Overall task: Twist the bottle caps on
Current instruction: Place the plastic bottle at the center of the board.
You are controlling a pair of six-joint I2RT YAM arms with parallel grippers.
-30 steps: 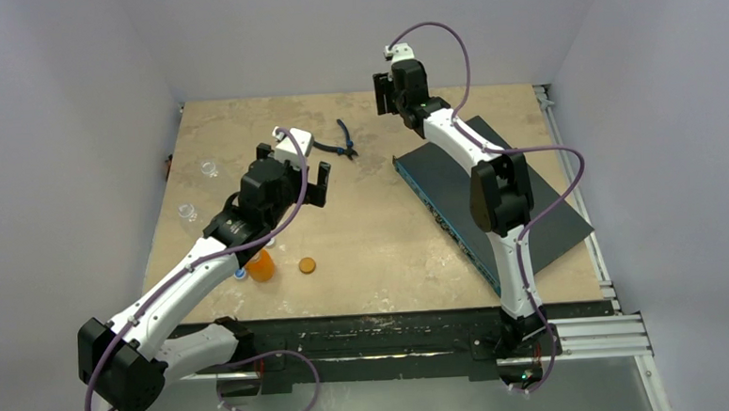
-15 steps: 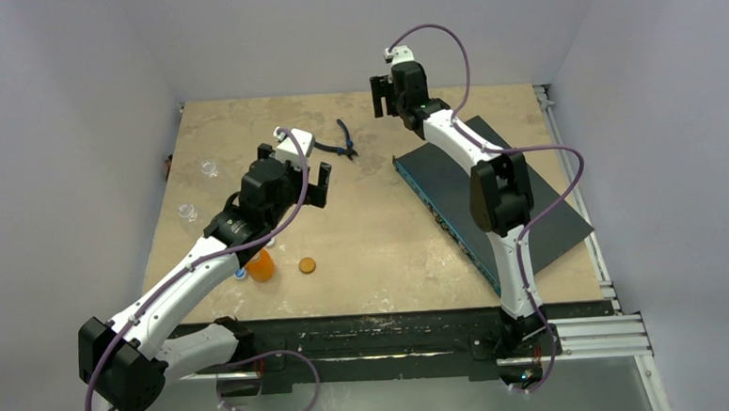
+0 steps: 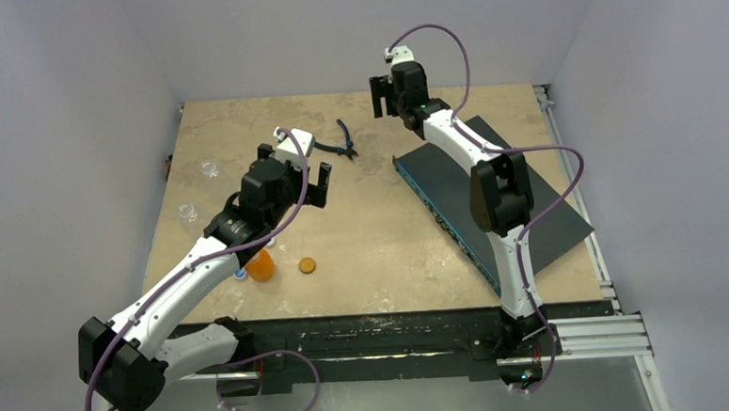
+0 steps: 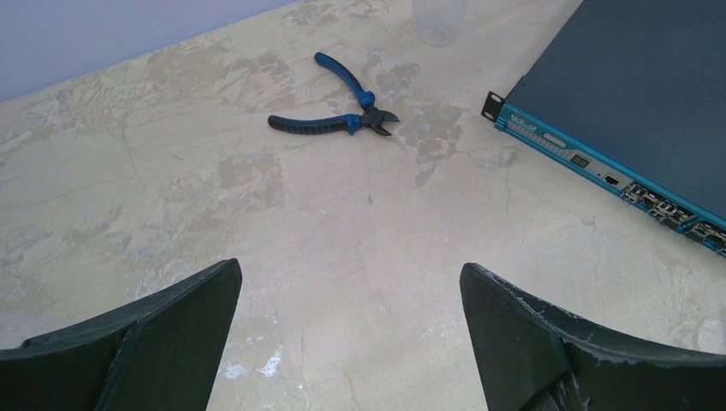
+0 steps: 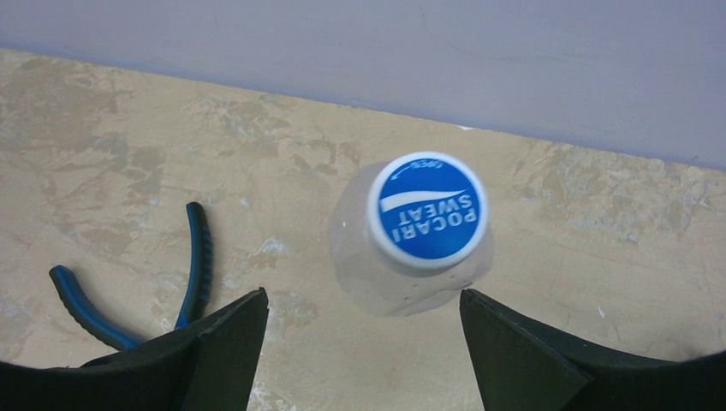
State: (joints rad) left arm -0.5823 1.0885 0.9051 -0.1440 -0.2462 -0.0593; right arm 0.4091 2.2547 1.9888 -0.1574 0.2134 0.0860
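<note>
At the overhead view's upper centre, the right tool (image 5: pixel 361 295) hangs wide open, empty, over the clear plastic bottle (image 5: pixel 402 291) wearing its blue-and-white round cap (image 5: pixel 428 210). A skewed descent could topple it. The left tool (image 4: pixel 351 272) gapes empty above the mottled beige desk (image 4: pixel 342 214); pale lavender walls (image 3: pixel 72 89) enclose it.

One orange bottle (image 3: pixel 261 265); three clear bottles (image 5: pixel 368 278); three caps (image 5: pixel 426 210); one pliers (image 4: pixel 342 122); one box (image 4: pixel 633 86).

Beige table (image 3: pixel 381 223), pliers (image 3: pixel 343 143), orange bottle (image 3: pixel 261 265), orange cap (image 3: pixel 307 264)
</note>
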